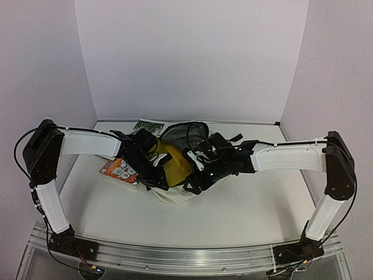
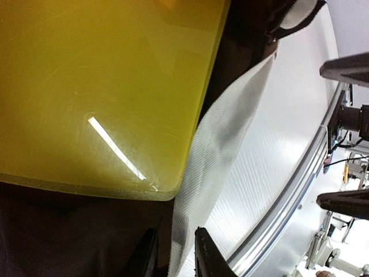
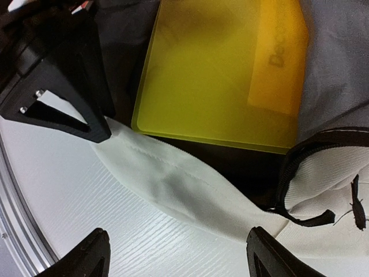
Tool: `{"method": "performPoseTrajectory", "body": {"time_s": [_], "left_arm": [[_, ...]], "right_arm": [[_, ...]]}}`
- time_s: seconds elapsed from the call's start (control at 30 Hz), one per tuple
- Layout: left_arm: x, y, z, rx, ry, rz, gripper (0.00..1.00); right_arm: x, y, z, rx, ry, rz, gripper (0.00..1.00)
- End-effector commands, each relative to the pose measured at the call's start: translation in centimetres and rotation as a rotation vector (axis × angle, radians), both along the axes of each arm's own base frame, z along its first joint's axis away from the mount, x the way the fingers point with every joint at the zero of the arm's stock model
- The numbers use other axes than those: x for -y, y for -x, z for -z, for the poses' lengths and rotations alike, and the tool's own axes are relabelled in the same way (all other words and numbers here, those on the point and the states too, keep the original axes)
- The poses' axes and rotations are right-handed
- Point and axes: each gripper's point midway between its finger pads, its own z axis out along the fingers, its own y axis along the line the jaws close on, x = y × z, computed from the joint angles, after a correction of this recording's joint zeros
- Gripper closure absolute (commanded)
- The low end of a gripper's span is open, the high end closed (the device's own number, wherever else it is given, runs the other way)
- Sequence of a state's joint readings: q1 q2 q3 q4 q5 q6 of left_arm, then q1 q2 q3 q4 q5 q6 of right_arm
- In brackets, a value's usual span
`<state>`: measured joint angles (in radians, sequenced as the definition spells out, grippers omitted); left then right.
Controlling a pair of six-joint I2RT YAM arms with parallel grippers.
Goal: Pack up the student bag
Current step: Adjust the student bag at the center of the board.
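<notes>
Nearest me a ribbed metal rail [image 1: 175,256] runs along the front edge of the worktop [image 1: 250,204], with both arm bases bolted to it at either end. The worktop is white with a faint wood grain and a soft sheen. It sits in a pale booth: a plain back wall [image 1: 192,58] and two side panels angle in, all a washed-out lilac white.

The bag [image 1: 175,193] lies in the middle of the worktop between the two arms, its mouth open and its dark lining showing. Its cream front flap is spread on the surface towards me. The left fingers [image 2: 207,257] are at the bag's left side, drawn close together on the cream rim, which runs between them. The right fingers [image 3: 95,259] are spread wide over the front flap on the right side, gripping nothing.

A glossy yellow folder [image 1: 175,166] sits in the bag's mouth, one rounded corner over the dark lining. An orange booklet [image 1: 118,170] lies on the worktop against the bag's left side, partly under the left arm. Farthest back, near the wall, a green-printed book [image 1: 148,126] lies flat just behind the bag.
</notes>
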<state>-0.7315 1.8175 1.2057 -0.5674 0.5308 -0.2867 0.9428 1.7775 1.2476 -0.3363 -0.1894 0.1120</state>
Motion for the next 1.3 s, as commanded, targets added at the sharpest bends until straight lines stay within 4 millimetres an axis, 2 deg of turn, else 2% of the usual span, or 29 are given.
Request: {"method": "performPoseTrajectory", "body": {"time_s": [0.0, 0.1, 0.2, 0.33, 0.43, 0.47, 0.53, 0.57, 0.7, 0.73, 0.77, 0.83, 0.9, 0.93, 1.0, 1.03, 1.1, 1.13, 1.27], "left_arm": [[1.5, 0.5, -3.1, 0.016, 0.11, 0.049, 0.83], [2.2, 1.1, -5.0, 0.026, 0.197, 0.074, 0.91], [2.6, 1.9, -6.8, 0.029, 0.27, 0.097, 0.95], [2.9, 3.0, -8.5, 0.022, 0.339, 0.127, 0.97], [2.9, 3.6, -8.5, 0.0, 0.35, 0.135, 0.95], [2.8, 3.9, -8.4, -0.007, 0.346, 0.136, 0.93], [2.7, 4.0, -8.2, -0.006, 0.341, 0.132, 0.85], [2.6, 3.9, -8.4, 0.004, 0.341, 0.122, 0.77], [2.5, 3.1, -10.1, 0.076, 0.354, 0.093, 0.57], [2.1, 2.5, -11.0, 0.124, 0.345, 0.063, 0.45], [2.0, 2.2, -11.4, 0.145, 0.34, 0.049, 0.41], [0.8, 0.6, -12.6, 0.212, 0.307, -0.034, 0.27], [-0.2, -0.4, -13.6, 0.244, 0.304, -0.091, 0.24], [-1.7, -2.0, -14.3, 0.258, 0.306, -0.174, 0.2], [-3.4, -3.3, -14.7, 0.263, 0.314, -0.255, 0.19], [-5.3, -4.8, -15.3, 0.285, 0.325, -0.348, 0.17], [-7.9, -6.7, -15.3, 0.312, 0.303, -0.483, 0.14], [-9.9, -8.1, -15.1, 0.324, 0.286, -0.59, 0.11], [-15.3, -11.3, -14.3, 0.298, 0.359, -0.82, 0.08]], "right_arm": [[0.5, -1.5, -2.5, 0.079, -0.046, 0.076, 0.19], [1.2, -2.8, -2.8, 0.113, -0.039, 0.161, 0.19], [1.8, -4.0, -3.5, 0.129, -0.058, 0.233, 0.19], [3.5, -5.7, -4.9, 0.181, -0.082, 0.353, 0.18], [4.9, -6.9, -6.7, 0.212, -0.126, 0.439, 0.16], [5.6, -7.4, -7.7, 0.222, -0.154, 0.472, 0.15], [6.3, -7.8, -8.6, 0.228, -0.176, 0.504, 0.13], [6.8, -8.1, -9.0, 0.23, -0.187, 0.525, 0.12], [7.8, -8.8, -9.1, 0.233, -0.193, 0.576, 0.11], [8.4, -9.1, -9.1, 0.238, -0.194, 0.606, 0.11], [8.5, -9.2, -9.2, 0.239, -0.197, 0.613, 0.1], [9.2, -9.4, -9.6, 0.252, -0.212, 0.639, 0.09], [9.4, -9.5, -9.9, 0.261, -0.222, 0.649, 0.08], [9.7, -9.6, -10.2, 0.27, -0.229, 0.662, 0.07], [10.0, -9.6, -10.3, 0.275, -0.235, 0.67, 0.07], [10.2, -9.7, -10.6, 0.28, -0.243, 0.676, 0.07], [10.4, -9.7, -10.7, 0.283, -0.25, 0.681, 0.07], [10.5, -9.7, -10.7, 0.285, -0.255, 0.686, 0.06], [11.0, -9.6, -11.3, 0.294, -0.276, 0.699, 0.06]]}}
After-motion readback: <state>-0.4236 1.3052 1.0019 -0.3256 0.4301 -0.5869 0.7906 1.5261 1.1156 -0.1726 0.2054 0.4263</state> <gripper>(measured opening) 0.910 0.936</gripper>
